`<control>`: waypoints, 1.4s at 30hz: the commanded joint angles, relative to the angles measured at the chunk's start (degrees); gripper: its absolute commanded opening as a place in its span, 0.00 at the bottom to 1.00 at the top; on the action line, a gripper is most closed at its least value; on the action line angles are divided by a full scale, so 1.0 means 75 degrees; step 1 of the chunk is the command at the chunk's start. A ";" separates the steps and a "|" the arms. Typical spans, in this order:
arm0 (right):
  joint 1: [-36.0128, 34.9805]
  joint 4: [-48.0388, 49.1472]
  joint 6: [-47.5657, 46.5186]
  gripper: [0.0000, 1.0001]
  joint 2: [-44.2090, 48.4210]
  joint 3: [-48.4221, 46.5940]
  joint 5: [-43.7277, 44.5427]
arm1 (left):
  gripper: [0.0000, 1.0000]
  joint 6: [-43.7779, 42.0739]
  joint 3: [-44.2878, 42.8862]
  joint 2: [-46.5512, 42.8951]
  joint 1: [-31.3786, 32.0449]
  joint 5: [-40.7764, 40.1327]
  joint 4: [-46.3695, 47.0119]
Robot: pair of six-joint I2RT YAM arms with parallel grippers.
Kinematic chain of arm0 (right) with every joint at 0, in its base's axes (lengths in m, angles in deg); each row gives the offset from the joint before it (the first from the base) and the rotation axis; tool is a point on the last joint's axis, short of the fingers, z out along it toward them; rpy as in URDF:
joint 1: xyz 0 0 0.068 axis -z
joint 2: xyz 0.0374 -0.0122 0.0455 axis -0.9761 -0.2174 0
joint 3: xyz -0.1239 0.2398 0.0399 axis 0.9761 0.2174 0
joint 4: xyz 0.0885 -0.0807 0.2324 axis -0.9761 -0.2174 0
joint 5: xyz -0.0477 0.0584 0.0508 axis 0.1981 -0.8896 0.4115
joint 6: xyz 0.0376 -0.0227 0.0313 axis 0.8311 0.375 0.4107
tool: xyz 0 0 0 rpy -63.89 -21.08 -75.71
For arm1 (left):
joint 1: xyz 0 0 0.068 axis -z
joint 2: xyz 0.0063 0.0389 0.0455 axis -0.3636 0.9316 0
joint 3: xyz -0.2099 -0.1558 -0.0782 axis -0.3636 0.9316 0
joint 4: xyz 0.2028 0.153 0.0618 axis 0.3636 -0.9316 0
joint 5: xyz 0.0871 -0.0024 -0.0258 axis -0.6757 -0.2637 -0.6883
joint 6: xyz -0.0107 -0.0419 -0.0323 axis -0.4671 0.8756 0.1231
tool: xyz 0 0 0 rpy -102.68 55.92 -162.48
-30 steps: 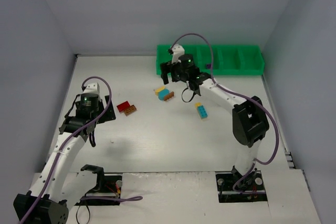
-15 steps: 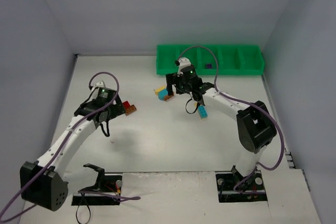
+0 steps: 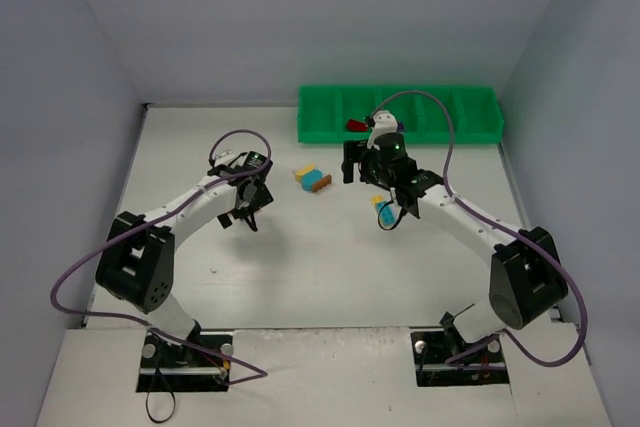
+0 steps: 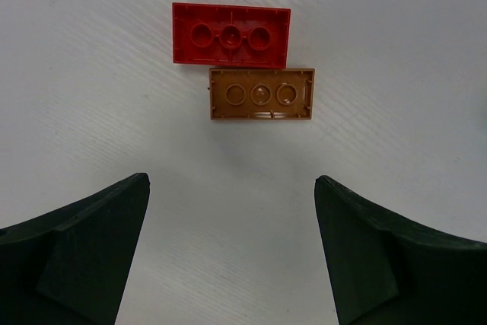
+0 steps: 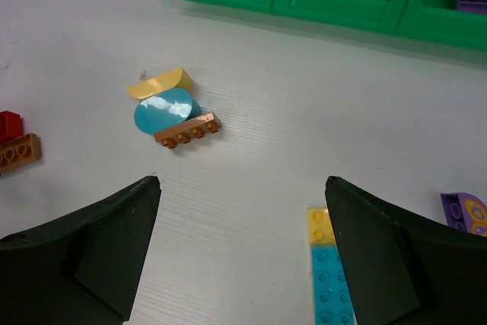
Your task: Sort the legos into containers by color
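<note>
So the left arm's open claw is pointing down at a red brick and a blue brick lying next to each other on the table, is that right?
Almost. Next to the red brick lies a brown brick, not a blue one. The left wrist view shows both on the table, ahead of the open left claw.

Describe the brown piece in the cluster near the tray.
From the green tray's left end, come forward to the three-piece cluster. The brown piece is the thin studded strip on its near edge. Its neighbours are a round light-blue piece and a curved yellow piece.
</note>
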 commanded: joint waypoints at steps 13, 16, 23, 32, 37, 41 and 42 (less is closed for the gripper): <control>0.0692 0.0317 0.0306 0.86 0.1317 0.0882 -0.0231 | 0.83 -0.0412 -0.0499 0.1243 -0.0565 0.0437 0.1289; 0.0716 0.0305 0.0318 0.86 0.1329 0.0929 -0.0489 | 0.83 -0.0553 -0.0510 0.1477 -0.0694 0.0578 0.1465; 0.0762 0.0317 0.0353 0.86 0.1306 0.0929 -0.0583 | 0.81 -0.0635 -0.0452 0.1864 -0.0694 0.0661 0.1653; 0.0809 0.0270 0.0364 0.86 0.1364 0.0906 -0.0618 | 0.17 -0.0716 -0.0416 0.1128 -0.0449 0.0532 0.1290; 0.0856 0.0259 0.0376 0.86 0.1481 0.0929 -0.0583 | 0.10 -0.1803 -0.0978 0.0682 -0.0132 0.0450 0.1418; 0.0926 0.0153 0.0353 0.86 0.1762 0.0999 -0.0618 | 0.10 -0.2965 -0.1516 0.0517 -0.0062 0.0566 0.2284; 0.0938 0.0107 0.0364 0.86 0.1832 0.1034 -0.0641 | 0.09 -0.3141 -0.1622 0.0552 -0.0073 0.0753 0.2715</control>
